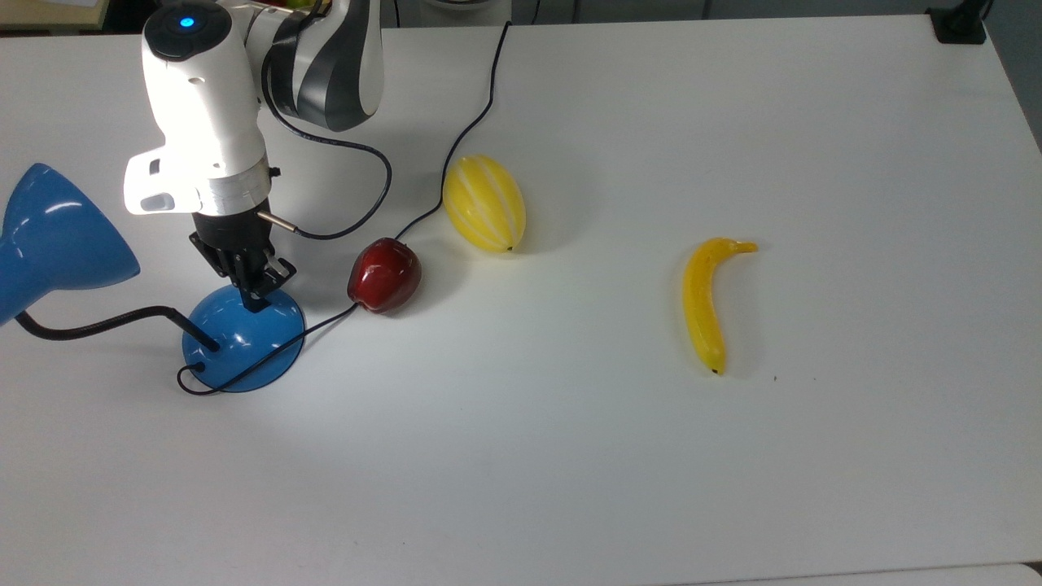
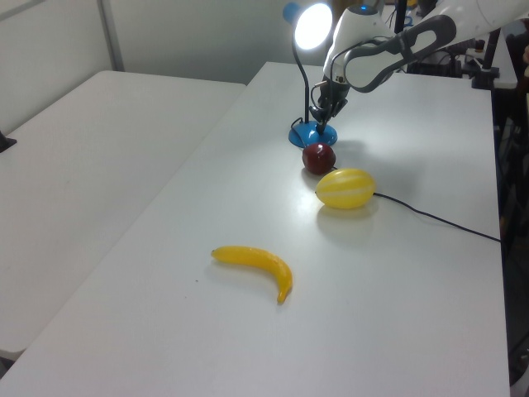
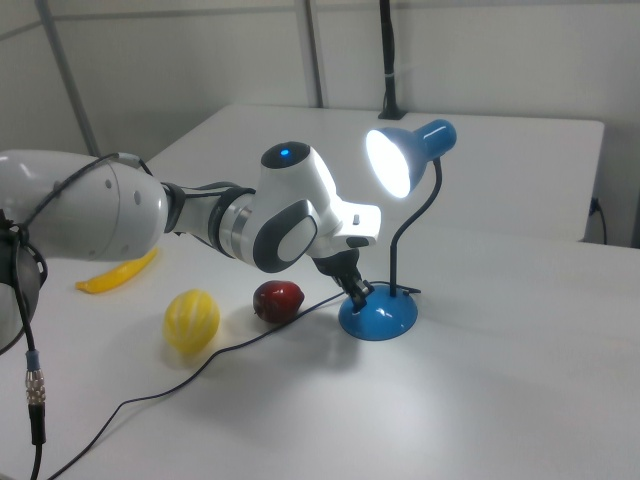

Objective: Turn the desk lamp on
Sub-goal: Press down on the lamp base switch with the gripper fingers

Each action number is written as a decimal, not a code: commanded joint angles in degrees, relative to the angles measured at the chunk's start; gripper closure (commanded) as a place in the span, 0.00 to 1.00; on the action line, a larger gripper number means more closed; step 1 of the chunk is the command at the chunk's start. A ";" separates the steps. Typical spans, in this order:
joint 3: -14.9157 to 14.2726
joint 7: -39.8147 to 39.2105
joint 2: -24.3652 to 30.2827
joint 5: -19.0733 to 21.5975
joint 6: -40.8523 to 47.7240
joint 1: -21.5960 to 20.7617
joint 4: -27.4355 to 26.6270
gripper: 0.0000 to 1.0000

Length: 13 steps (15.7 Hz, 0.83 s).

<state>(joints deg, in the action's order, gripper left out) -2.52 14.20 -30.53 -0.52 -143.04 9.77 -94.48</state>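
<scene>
— Since the question is about the desk lamp: lit or dark?

— Lit. Glows white inside the cone shade, plain in the left view and the right view. Throws a bright patch on the white robot arm just above.

— Stands where?

— Sits upright on the white table, at the top view's left. Bends a black gooseneck from the round blue base out to the shade.

— And the gripper?

— Points down at the lamp, tip touching the dome of the base. Clenched, fingers together, grasping nothing.

— Anything else near the lamp?

— Red apple just beside the base, on the top view's right of it, right against the lamp's black cord. Then a yellow striped melon, a little farther from the lamp, close by the same cord. Last, a banana, well apart from the lamp, farthest toward the top view's right.

— Cord's route?

— Loops out from the base, runs past apple and melon, leaves over the table's far edge in the top view.
</scene>
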 commanded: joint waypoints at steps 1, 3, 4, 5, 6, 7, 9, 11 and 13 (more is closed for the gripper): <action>-0.30 2.15 -2.78 -1.94 -1.01 -0.54 1.67 1.00; -0.30 2.15 -2.78 -1.94 -0.92 -0.54 1.67 1.00; -0.30 2.15 -2.69 -1.94 -0.92 -0.54 1.67 1.00; -0.30 2.15 -2.52 -1.94 -0.84 -0.54 1.67 1.00; -0.30 2.15 -2.26 -1.86 -0.83 -0.54 1.67 1.00; -0.30 2.15 -1.99 -1.94 -0.66 -0.46 1.58 1.00; -0.30 2.15 -1.20 -1.86 -0.22 -0.37 1.58 1.00; -0.30 2.15 -0.41 -1.77 -0.04 -0.19 1.49 1.00; -0.30 2.15 -0.23 -1.77 -0.04 -0.10 1.49 1.00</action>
<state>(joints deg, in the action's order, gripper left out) -2.55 14.84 -30.86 -1.25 -143.04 9.73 -93.66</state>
